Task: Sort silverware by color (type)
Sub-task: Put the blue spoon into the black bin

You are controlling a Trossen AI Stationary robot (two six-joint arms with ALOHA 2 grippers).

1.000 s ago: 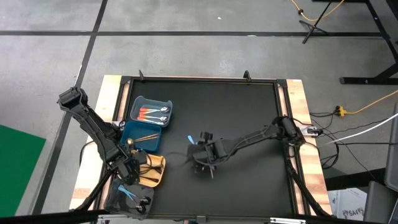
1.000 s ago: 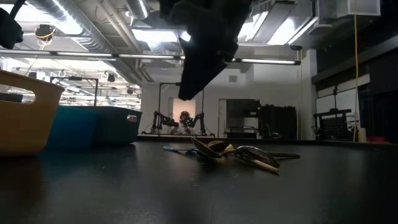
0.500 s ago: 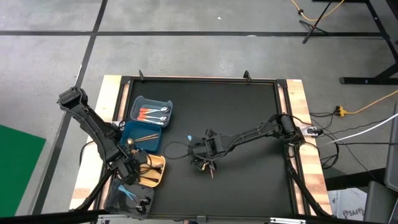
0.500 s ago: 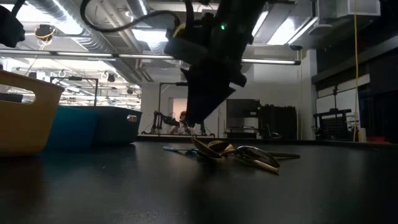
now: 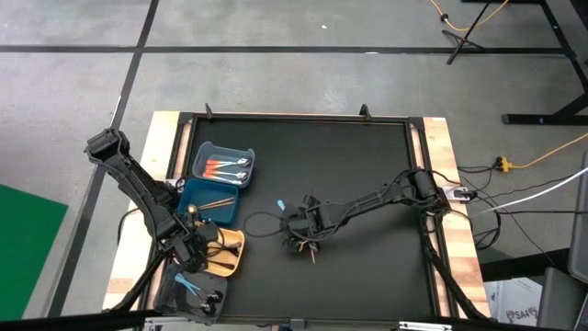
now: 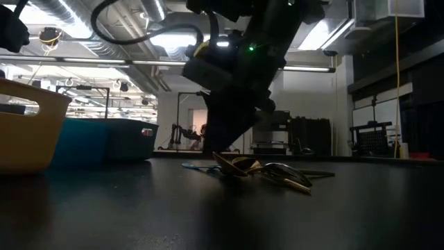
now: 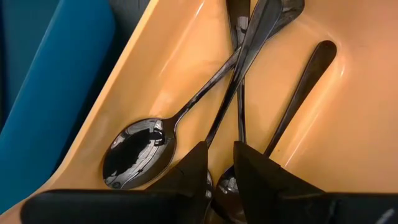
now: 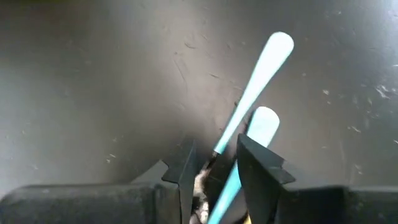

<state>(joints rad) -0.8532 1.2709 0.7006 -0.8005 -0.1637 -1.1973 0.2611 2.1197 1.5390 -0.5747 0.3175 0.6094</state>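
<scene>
Tabletop (image 5: 367, 175), black and wood-edged, takes up the lower middle of the high view. The right hand (image 5: 296, 241) is low over a small heap of silverware (image 5: 303, 248) near the middle, and a light blue handle (image 5: 279, 203) pokes out just beyond it. The left hand (image 5: 204, 246) sits in the yellow bin (image 5: 231, 262), where dark cutlery lies. Past that hand stand a dark blue bin (image 5: 207, 198) holding gold pieces and a lighter blue bin (image 5: 225, 164) holding orange-handled pieces (image 5: 220, 169). Behind the left hand, at the tabletop's near edge, a grey bin (image 5: 188, 292) holds light blue pieces.

In the low view the right hand (image 6: 223, 135) comes down from above, its tips just over the heap (image 6: 260, 170) of gold and dark cutlery on the tabletop; the yellow bin (image 6: 28, 132) and dark blue bin (image 6: 104, 139) stand well off to one side.

The left wrist view shows the left hand (image 7: 221, 168) with its fingers (image 7: 189, 171) narrowly parted inside the yellow bin (image 7: 367, 112), straddling the handle of a black spoon (image 7: 140, 149); other black handles (image 7: 301, 90) cross beside it. Whether the fingers press on the handle cannot be told.

The right wrist view shows the right hand (image 8: 214, 165) with a narrow gap between its fingers (image 8: 258, 165), two light blue handles (image 8: 255, 87) running up through that gap and out ahead over the tabletop. A grip on them cannot be told.
</scene>
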